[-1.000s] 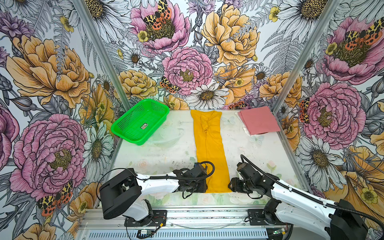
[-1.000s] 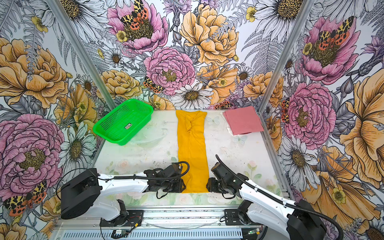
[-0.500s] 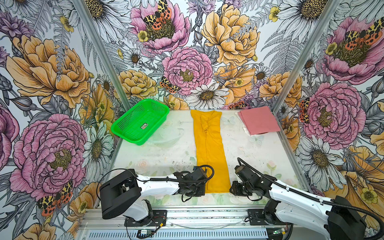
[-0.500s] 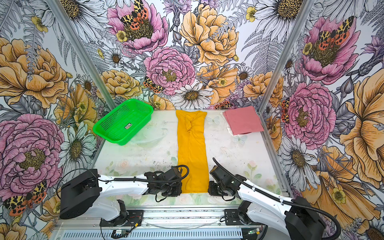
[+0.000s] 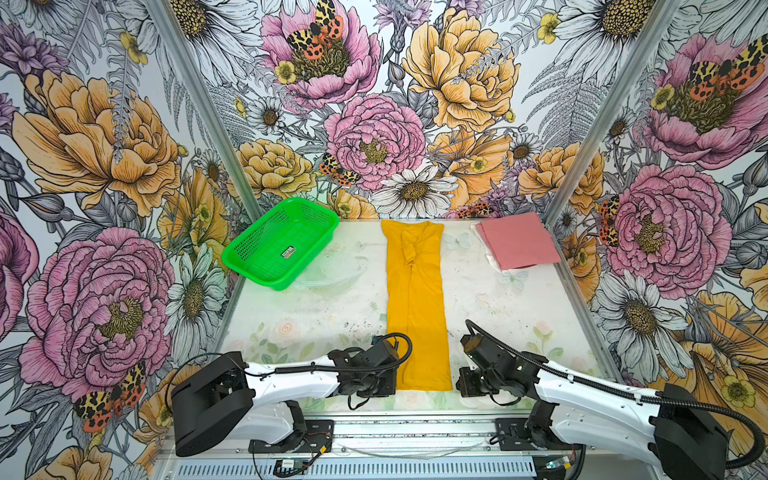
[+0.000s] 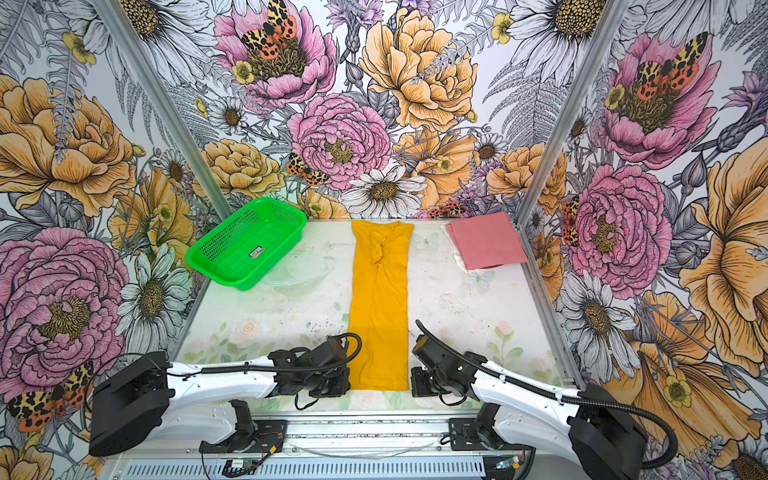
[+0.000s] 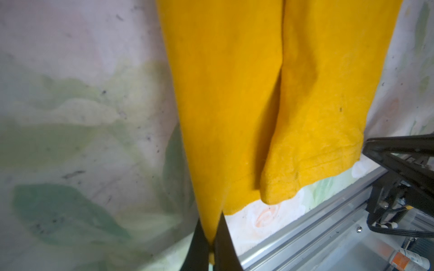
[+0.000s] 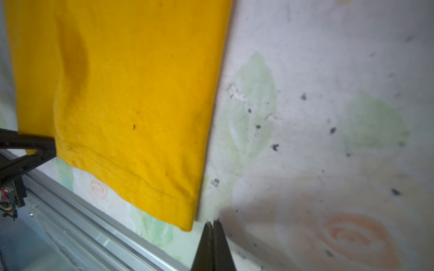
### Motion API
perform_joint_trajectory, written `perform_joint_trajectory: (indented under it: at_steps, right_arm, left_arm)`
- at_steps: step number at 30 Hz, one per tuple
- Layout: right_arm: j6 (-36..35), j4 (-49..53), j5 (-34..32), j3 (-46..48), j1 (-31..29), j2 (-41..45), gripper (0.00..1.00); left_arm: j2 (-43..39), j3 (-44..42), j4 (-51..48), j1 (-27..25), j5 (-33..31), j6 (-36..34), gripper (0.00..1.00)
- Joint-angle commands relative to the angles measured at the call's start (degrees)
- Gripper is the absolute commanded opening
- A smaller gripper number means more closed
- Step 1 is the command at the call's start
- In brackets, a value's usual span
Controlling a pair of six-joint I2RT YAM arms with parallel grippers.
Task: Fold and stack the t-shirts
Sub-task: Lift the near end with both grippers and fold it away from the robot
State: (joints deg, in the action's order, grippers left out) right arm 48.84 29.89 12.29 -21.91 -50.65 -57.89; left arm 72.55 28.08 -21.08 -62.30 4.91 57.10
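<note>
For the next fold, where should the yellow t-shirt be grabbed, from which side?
On the yellow t-shirt, the two hem corners, from the front: it lies as a long strip, hem at the near end. Left gripper pinches one; right gripper is shut beside the other.

A mustard-yellow t-shirt point(image 5: 415, 299) is seen, a dusty-pink t-shirt point(image 5: 517, 241) too (both plain); the mesh basket point(image 5: 270, 232) is coloured bright green.
</note>
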Motion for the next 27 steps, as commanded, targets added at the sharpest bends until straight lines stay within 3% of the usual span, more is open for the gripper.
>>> perform_joint_trajectory:
  at_steps: [1, 6, 10, 12, 15, 16, 24, 27]
  right_arm:
    - [1.88, -3.42, -0.75, -0.69, -2.02, 0.28, 0.13]
    - [3.34, -7.53, -1.33, -1.33, -4.74, -3.40, 0.31]
    - [4.78, -10.82, -2.18, -2.05, -8.08, -7.59, 0.36]
    - [5.85, -12.54, -3.00, -2.25, -9.72, -9.75, 0.30]
    - [6.56, -13.15, -3.74, -2.46, -11.77, -11.33, 0.03]
    - [7.04, -13.15, -3.88, -2.44, -12.34, -10.81, 0.00]
    - [11.79, -7.00, -7.09, -1.59, -16.32, 3.28, 0.00]
    - [11.09, -4.75, -8.90, -3.75, -14.89, 6.96, 0.00]
  left_arm:
    - [-1.38, -2.87, -4.59, -1.12, -2.02, 0.98, 0.00]
    - [-3.78, -4.46, -4.46, -2.33, -3.05, 2.69, 0.00]
    - [-5.64, -5.76, -4.28, -3.83, -3.83, 4.27, 0.00]
    - [-6.79, -6.42, -4.25, -4.42, -4.22, 5.05, 0.00]
    - [-8.99, -7.46, -4.26, -5.32, -4.59, 6.06, 0.00]
    - [-9.75, -7.82, -4.31, -5.61, -4.69, 6.28, 0.00]
    - [-22.51, -7.94, -5.78, -12.78, -12.64, 8.66, 0.00]
    - [-25.79, -5.81, -6.32, -12.12, -15.86, 6.42, 0.00]
